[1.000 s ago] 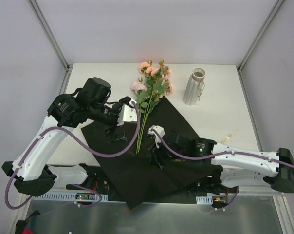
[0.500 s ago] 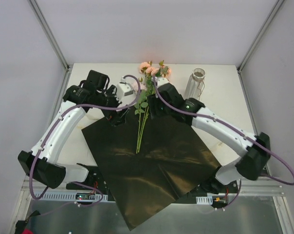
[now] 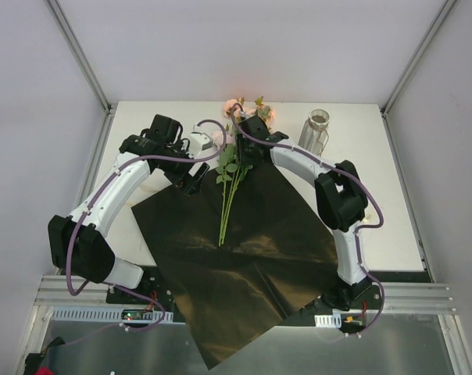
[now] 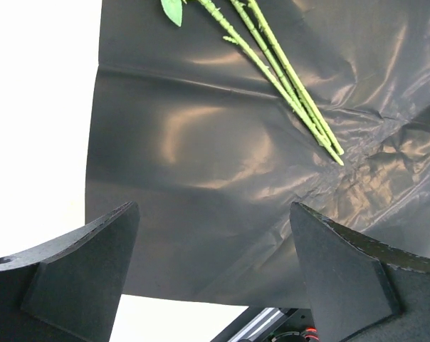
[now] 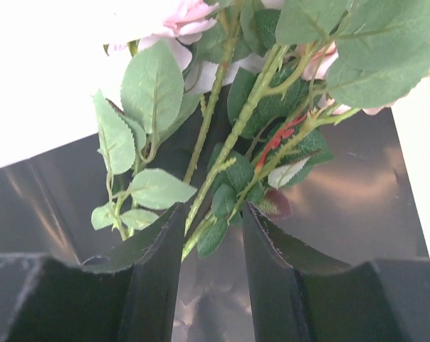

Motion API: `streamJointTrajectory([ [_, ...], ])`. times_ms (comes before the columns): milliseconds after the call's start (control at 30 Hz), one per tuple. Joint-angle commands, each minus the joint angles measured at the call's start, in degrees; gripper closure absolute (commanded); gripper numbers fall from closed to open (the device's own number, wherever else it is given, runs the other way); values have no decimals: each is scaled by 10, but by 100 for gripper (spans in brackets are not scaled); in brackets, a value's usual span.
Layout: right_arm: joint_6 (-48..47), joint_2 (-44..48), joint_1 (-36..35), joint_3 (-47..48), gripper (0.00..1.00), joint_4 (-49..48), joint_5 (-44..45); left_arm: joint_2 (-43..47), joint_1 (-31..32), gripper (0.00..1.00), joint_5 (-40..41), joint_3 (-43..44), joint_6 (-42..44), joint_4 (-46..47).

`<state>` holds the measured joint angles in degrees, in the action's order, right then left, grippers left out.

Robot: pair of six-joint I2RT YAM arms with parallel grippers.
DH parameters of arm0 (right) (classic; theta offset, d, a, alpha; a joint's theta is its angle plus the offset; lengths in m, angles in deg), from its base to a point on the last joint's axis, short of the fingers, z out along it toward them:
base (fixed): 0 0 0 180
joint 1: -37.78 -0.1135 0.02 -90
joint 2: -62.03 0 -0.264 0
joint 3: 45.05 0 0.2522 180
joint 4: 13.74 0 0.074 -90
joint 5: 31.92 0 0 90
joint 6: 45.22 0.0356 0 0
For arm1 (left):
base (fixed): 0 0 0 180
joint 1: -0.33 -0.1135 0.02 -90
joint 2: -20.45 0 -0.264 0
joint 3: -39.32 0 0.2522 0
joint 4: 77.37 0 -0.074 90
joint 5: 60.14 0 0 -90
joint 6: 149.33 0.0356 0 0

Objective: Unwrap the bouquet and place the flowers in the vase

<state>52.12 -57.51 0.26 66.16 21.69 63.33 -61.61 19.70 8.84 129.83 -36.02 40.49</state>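
From above, the flowers [image 3: 228,167] lie across the sheet [image 3: 244,250], with the vase [image 3: 315,129] upright to their right. Both the top and wrist views show the jaws. The left gripper [image 4: 213,214] is wide apart over the sheet. The right gripper [image 5: 213,214] has its 2 fingers closely flanking the flowers, and I cannot tell whether they clamp.

The glossy black paper [image 3: 244,266] lies opened out flat, turned like a diamond across the centre and lower middle of the top view. The flowers [image 3: 234,168], peach-pink roses with green leaves, rest their thin stems on its upper corner, heads toward top centre. The vase [image 3: 315,133], pale and ribbed, stands upright at upper right, apart from them.
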Motion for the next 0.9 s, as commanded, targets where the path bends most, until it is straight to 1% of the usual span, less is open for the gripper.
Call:
streamJointTrajectory([
  [0,18,-15,4,44,60,-36,-21,1,-8,14,18,-22,-2,17],
  [200,33,-43,22,42,61,-63,-41,17,-9,13,24,-44,4,28],
  [467,45,-87,30,63,64,-56,-47,30,-8,13,31,-63,9,29],
  [633,49,-93,33,69,65,-52,-47,42,-8,11,41,-67,16,29],
  [767,43,-94,33,81,66,-30,-47,52,-8,11,36,-78,18,29],
  [867,37,-83,34,69,66,-29,-44,59,-8,11,37,-88,24,29],
])
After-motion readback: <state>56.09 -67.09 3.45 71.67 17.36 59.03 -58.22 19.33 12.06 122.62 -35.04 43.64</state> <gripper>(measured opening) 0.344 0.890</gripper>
